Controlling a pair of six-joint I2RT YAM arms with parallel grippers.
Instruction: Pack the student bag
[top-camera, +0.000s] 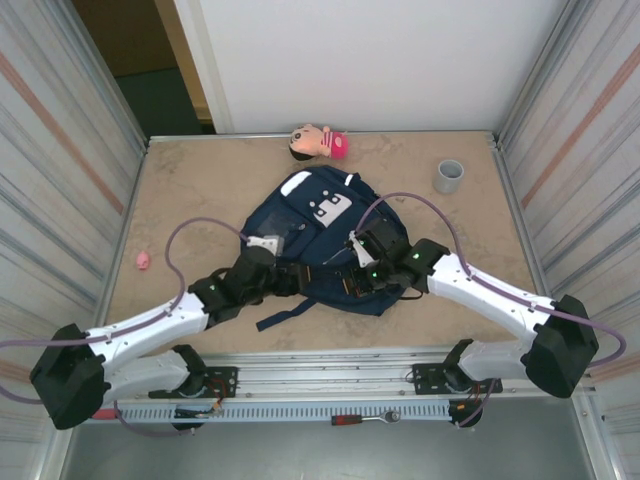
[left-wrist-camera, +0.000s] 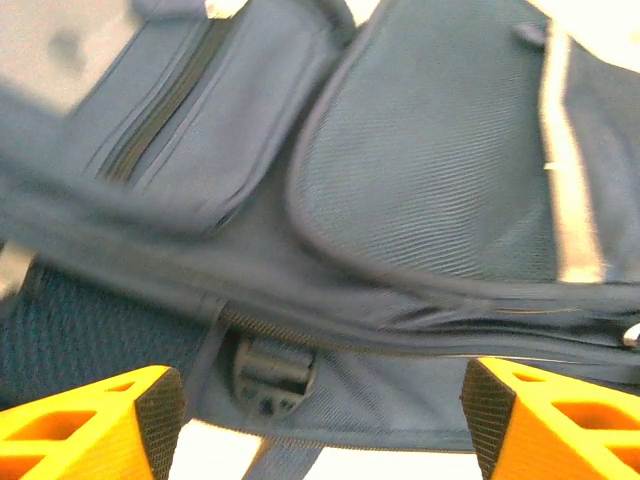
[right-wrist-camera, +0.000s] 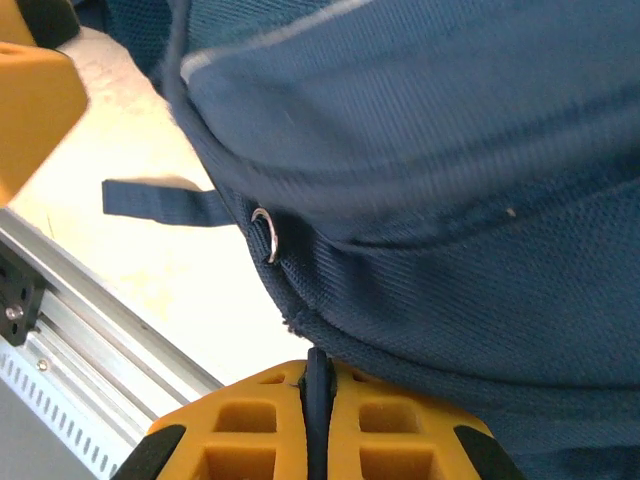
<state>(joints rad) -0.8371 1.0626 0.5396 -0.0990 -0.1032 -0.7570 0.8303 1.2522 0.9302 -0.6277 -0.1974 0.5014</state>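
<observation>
The student bag (top-camera: 320, 225), navy blue with a white patch, lies flat in the middle of the table. My left gripper (top-camera: 285, 278) is at its near left edge. In the left wrist view its orange fingers (left-wrist-camera: 150, 415) stand far apart, so the left gripper (left-wrist-camera: 322, 405) is open. The bag's lower hem and a black buckle (left-wrist-camera: 270, 370) lie between the fingers, untouched. My right gripper (top-camera: 355, 272) is at the bag's near right edge. In the right wrist view the right gripper (right-wrist-camera: 318, 365) is shut on a thin dark fold of the student bag (right-wrist-camera: 450, 150), just below a metal ring (right-wrist-camera: 265, 233).
A doll in pink clothes (top-camera: 318, 142) lies at the back edge and a grey cup (top-camera: 449, 176) at the back right. A small pink object (top-camera: 143, 260) sits at the left. Corrugated walls close both sides. A loose strap (top-camera: 285, 315) trails toward the front rail.
</observation>
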